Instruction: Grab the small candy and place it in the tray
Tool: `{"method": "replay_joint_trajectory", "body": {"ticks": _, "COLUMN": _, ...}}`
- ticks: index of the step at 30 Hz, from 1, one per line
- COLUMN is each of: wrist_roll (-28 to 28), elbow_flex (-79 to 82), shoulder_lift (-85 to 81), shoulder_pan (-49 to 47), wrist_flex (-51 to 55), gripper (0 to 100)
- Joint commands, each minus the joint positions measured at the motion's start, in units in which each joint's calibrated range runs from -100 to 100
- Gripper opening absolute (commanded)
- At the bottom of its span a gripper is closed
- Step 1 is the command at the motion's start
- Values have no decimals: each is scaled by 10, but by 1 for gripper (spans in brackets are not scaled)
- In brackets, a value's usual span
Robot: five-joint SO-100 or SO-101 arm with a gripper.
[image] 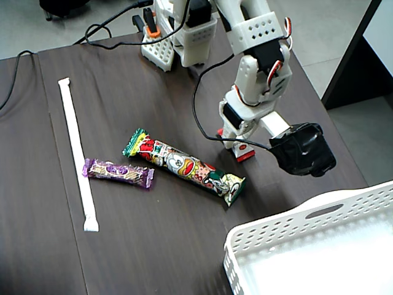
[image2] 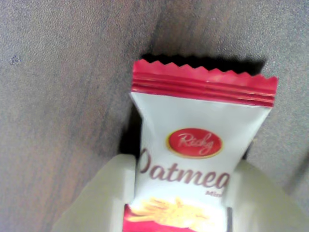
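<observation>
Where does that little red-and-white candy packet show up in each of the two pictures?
Fixed view: the small red-and-white rectangular candy packet peeks out under the white robot hand, right of centre, mostly hidden.
Wrist view: the packet fills the centre, its lower part between the hand's pale fingers.
Shared landmark: the dark wooden table under it in both.

Small candy (image2: 198, 159) lies between claw (image2: 181, 203) fingers on table (image: 153, 233).

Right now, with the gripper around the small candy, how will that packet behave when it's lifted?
The small candy sits between the gripper fingers. Its crimped, glossy wrapper will probably flex and may slip. It looks small and flat, so likely light and unlikely to roll. The wrapper narrows where the fingers meet it, so it may crumple.
</observation>
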Motion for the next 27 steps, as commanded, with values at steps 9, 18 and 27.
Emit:
{"method": "replay_joint_trajectory", "body": {"ticks": 9, "wrist_roll": 4, "elbow_flex": -49, "shoulder_lift": -6, "shoulder_pan": 21, "wrist_flex": 5, "gripper": 2}}
{"method": "replay_joint_trajectory", "body": {"ticks": 18, "wrist_roll": 6, "elbow_flex": -145, "shoulder_lift": -7, "shoulder_pan": 40, "wrist_flex": 84, "gripper": 1}}
{"method": "replay_joint_trajectory", "body": {"ticks": 27, "wrist_roll": 11, "elbow_flex": -382, "shoulder_lift": -78, "shoulder_pan": 67, "wrist_flex": 261, "gripper": 1}}
